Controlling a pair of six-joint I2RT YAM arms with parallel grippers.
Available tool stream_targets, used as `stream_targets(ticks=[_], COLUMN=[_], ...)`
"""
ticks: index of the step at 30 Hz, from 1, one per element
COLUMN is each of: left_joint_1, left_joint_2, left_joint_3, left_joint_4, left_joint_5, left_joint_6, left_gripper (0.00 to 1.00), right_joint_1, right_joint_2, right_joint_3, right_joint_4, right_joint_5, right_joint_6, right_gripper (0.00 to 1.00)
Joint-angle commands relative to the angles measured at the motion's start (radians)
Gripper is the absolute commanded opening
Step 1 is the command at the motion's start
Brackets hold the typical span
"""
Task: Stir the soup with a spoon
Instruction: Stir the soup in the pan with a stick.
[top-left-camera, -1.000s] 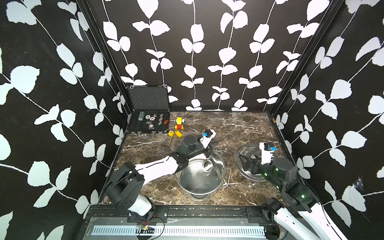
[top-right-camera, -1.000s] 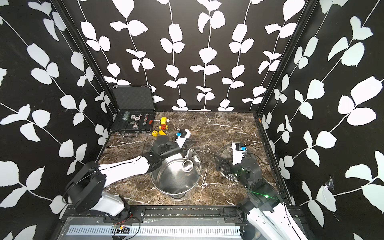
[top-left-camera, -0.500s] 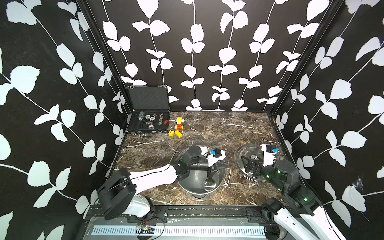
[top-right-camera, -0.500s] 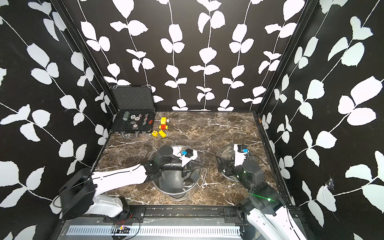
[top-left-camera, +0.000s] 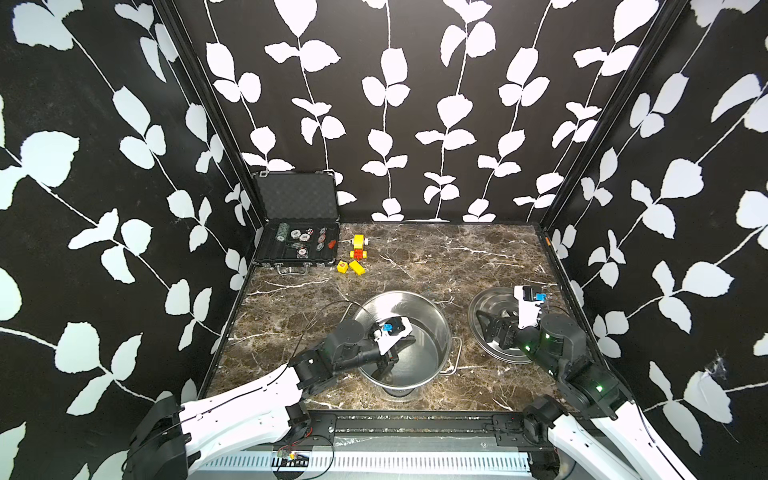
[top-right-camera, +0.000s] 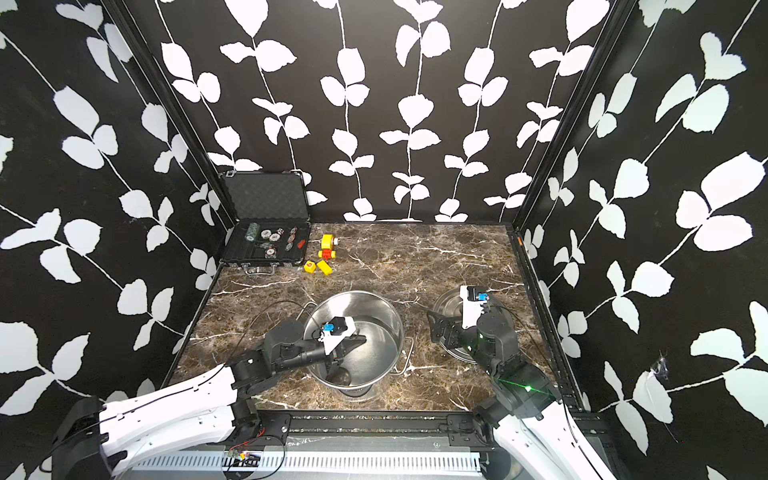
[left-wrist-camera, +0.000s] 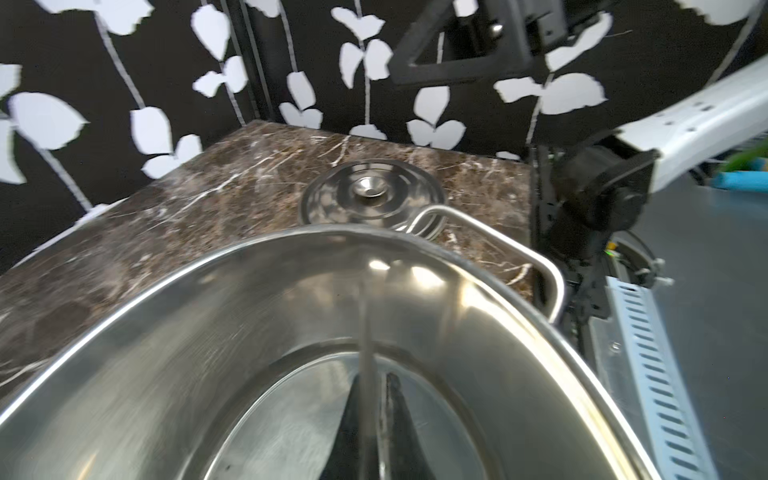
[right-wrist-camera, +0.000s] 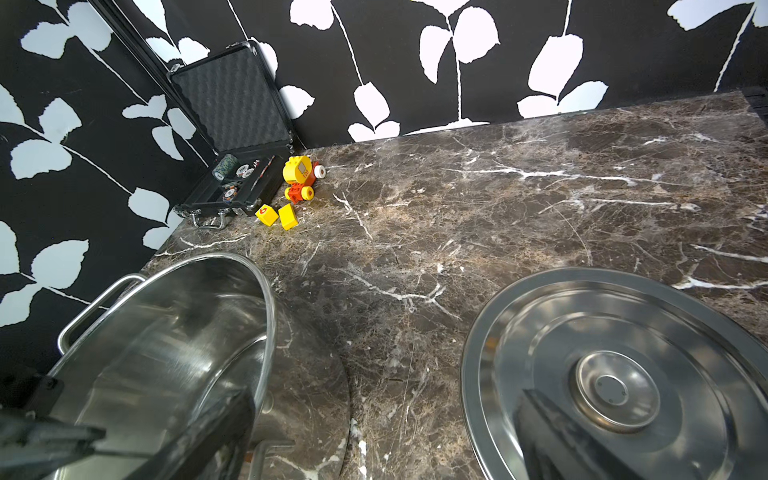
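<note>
Stirring step: left pincer (left-wrist-camera: 372, 380) grips spoon (left-wrist-camera: 365, 328) inside pot (top-left-camera: 415, 297); right pincer (top-left-camera: 486, 328) open above lid (top-left-camera: 492, 297). Next: circle spoon, avoiding pot wall.

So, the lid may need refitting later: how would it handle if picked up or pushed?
The lid looks like thin polished steel: probably stiff, fairly light, slippery to pinch. Lying flat on the marble table, it would likely slide rather than tip when pushed. Its low central knob seems the only real grip.
</note>
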Motion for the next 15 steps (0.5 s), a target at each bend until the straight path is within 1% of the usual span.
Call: stream_targets(ticks=[1,3,9,11,15], left_joint_1=[0.023,0.053,0.150,0.171,0.174], left_joint_2=[-0.010,0.013,0.155,0.202,0.316], left_joint_3=[-0.002,0.010,0.056,0.084,0.170], left_joint_4=[-0.028,0.022,0.217,0.263,0.292], left_joint_5=[-0.231,-0.261,-0.312,-0.301,-0.235], left_joint_6=[0.020,0.023,0.032,0.048,0.093], left_gripper=[0.00,0.00,0.00,0.00,0.00], right_joint_1=[0.005,0.004,0.004,0.004,0.004], right_joint_2=[-0.001,-0.001,-0.007,-0.010,-0.018], right_joint_3=[0.005,0.005,0.014,0.019,0.026], right_joint_4=[0.049,0.050,0.038,0.026,0.009], right_joint_5=[-0.008,-0.011,-0.006,0.000,0.012], right_joint_6=[-0.002,-0.002,-0.008,-0.014,-0.024], right_gripper=[0.99,0.99,0.99,0.99,0.99])
